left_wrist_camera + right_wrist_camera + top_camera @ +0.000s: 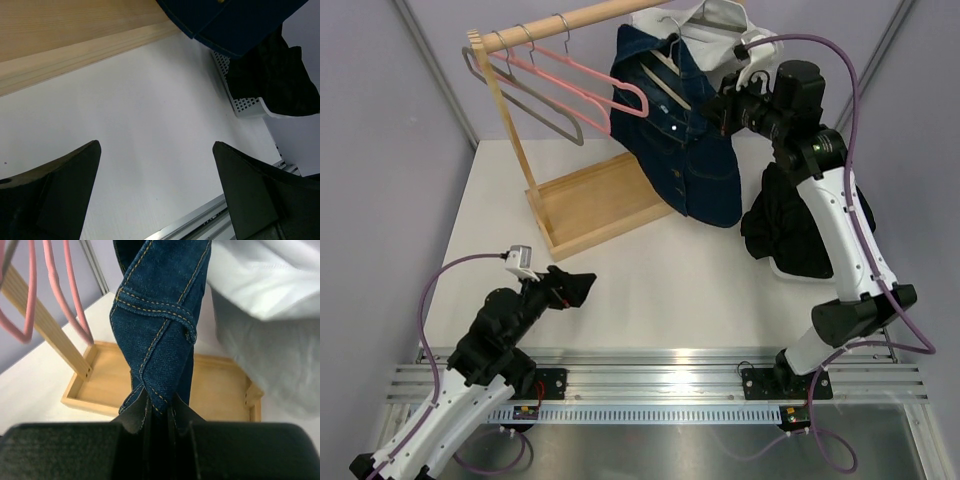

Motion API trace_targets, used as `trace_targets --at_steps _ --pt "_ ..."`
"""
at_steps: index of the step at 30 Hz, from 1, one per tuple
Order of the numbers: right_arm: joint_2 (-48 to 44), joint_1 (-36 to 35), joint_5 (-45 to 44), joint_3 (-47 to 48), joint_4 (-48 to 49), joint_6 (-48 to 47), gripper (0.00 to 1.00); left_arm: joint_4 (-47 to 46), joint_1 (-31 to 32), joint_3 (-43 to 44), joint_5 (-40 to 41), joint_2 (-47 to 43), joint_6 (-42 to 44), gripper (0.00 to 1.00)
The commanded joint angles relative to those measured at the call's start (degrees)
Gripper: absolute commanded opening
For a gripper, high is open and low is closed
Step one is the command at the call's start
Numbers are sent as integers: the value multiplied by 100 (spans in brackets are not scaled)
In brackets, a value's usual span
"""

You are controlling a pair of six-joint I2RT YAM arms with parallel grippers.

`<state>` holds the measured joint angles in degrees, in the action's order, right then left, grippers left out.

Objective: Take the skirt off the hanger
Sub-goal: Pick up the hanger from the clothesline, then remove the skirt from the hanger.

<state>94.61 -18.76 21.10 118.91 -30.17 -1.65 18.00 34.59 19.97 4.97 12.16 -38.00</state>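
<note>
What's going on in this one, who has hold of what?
The right arm is up at the wooden rack, its jaws shut on a fold of the denim skirt. The skirt hangs there beside a white garment and is not yet off its hanger. The left arm sits low over the table with its jaws wide open, holding nothing.

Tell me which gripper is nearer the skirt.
Right. The right gripper is shut on a fold of the skirt up by the rack; the left gripper hangs open low over the table, well short of it.
</note>
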Motion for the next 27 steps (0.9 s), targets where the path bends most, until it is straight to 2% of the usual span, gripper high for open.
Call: trace_targets --at_steps 1,6,7,9,10,13,15,16,22,24,26,27 --pt "-880 -13 17 -786 820 -423 0 -735 -5 -116 -399 137 3 99" --pt "-1742 31 -27 -2273 750 -582 0 -1754 4 -422 -997 663 -539 99" --pt "-2040 57 -19 -2772 724 -599 0 -2409 4 -519 -1216 778 -716 99" --pt "-2314 66 43 -3249 558 -617 0 -3158 4 -756 -1367 1015 -1320 97" --pt "-2568 66 78 -3704 496 -609 0 -4041 4 -1018 -1463 1312 -1533 97" --pt "-3034 66 341 -4610 302 -529 0 -5476 30 -1319 -1263 1814 -2210 93" --pt "-3263 66 482 -4990 267 -538 0 -6033 91 -1408 -1070 2359 -2561 91" --pt "-3473 66 526 -5322 249 -538 0 -6515 135 -1390 -860 2561 -2659 89" --pt "-4011 66 755 -6327 257 -652 0 -7801 627 -486 -367 4424 -3266 77" --pt "-4134 48 720 -6503 327 -740 0 -8109 811 -144 -261 5229 -3687 69" --pt "-4284 57 746 -6661 363 -758 0 -8715 978 42 -120 5794 -4169 60" --pt "-4319 57 755 -6679 363 -758 0 -9161 1032 225 -85 6372 -4328 57"
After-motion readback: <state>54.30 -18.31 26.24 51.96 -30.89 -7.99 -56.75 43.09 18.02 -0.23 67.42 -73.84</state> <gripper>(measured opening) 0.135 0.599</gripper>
